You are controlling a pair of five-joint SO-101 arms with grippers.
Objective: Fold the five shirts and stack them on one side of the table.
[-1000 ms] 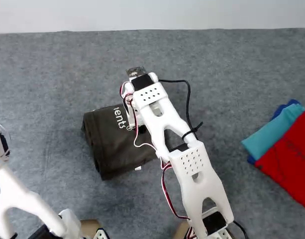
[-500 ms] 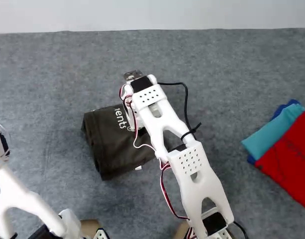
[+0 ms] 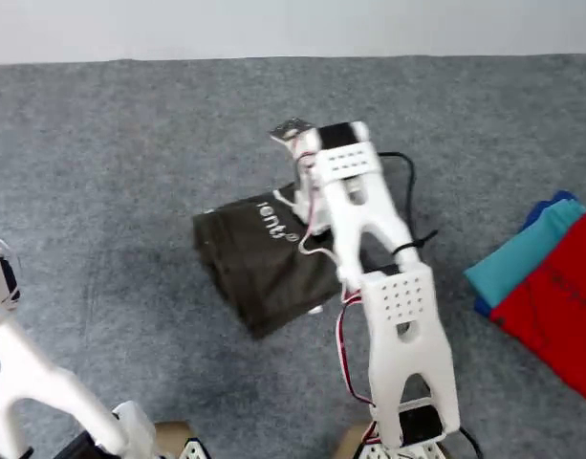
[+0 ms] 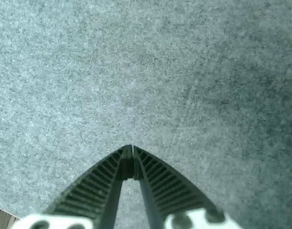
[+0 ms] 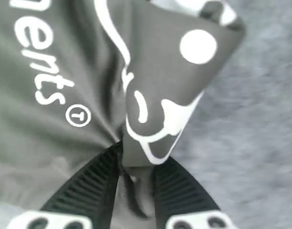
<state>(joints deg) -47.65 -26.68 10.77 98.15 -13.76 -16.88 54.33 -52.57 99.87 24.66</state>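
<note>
Coarse, matt grey felt-like table covering (image 3: 101,143) lies beneath a folded dark brown cloth shirt (image 3: 264,268). The shirt's soft, matt weave is creased and carries smooth white printed lettering (image 5: 45,81). The white moulded-plastic right arm (image 3: 400,320) has a smooth, faintly satin shell with perforated panels. Ribbed, matt black plastic forms the fingers of both the right gripper (image 5: 136,160) and the left gripper (image 4: 132,153). Toward the table's side, a red cloth shirt (image 3: 560,306) and a teal cloth shirt (image 3: 522,253) look smooth and matt.

Dk brown shirt (image 3: 259,277) w/ white print; red shirt (image 3: 555,306), teal shirt (image 3: 522,253), blue shirt (image 3: 558,199); grey table (image 3: 111,163).
</note>
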